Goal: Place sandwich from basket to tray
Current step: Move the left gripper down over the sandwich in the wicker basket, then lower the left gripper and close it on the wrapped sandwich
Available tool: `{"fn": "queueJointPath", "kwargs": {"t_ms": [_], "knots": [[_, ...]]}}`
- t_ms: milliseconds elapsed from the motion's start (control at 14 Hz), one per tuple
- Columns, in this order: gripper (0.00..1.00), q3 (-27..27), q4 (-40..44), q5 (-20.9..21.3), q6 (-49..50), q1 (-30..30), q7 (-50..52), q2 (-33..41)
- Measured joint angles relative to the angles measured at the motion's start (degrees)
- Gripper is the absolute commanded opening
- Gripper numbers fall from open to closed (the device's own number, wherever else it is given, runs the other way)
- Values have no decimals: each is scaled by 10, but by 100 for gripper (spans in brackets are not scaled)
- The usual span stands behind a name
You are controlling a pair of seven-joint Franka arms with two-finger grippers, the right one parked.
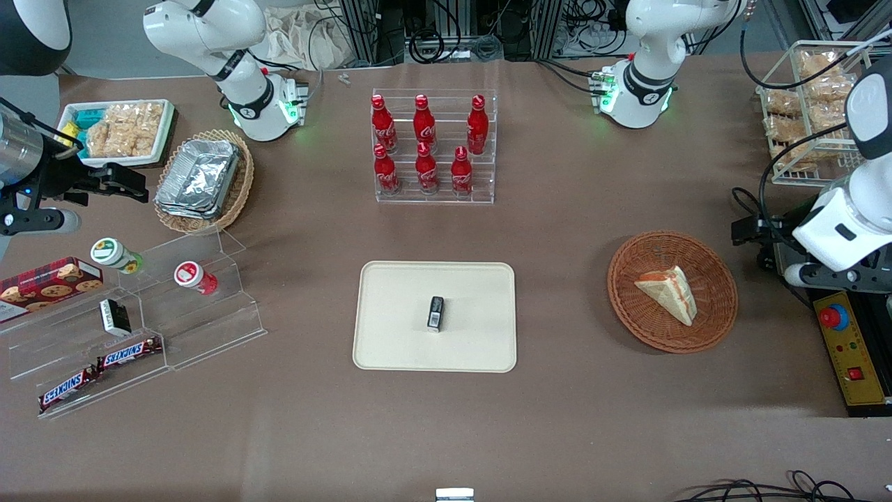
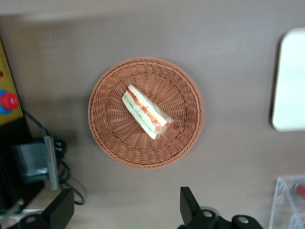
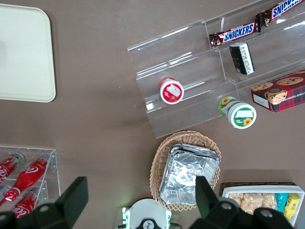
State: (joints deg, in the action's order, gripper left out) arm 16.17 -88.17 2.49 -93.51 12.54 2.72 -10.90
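Sandwich [image 2: 147, 112] lies in basket [image 2: 109, 136]; end effector [image 2: 125, 210] hovers above, wide open, holding nothing

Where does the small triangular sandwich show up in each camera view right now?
Front view: the pale triangular wedge sandwich lies in the round reddish-brown wicker basket, toward the working arm's end.
Left wrist view: the sandwich lies mid-basket, below the open gripper.
Right wrist view: not in it.
Shared landmark: the flat cream rectangular tray.
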Motion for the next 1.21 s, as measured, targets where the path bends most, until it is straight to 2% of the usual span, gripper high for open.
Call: {"fn": "queueJointPath", "kwargs": {"t_ms": [214,571,1214], "knots": [[100,-1,-21,0,-51,0,96,-20],[100,-2,-136,3,-196,-2,315,-37],[100,-1,-248,44,-302,-3,413,-45]]}}
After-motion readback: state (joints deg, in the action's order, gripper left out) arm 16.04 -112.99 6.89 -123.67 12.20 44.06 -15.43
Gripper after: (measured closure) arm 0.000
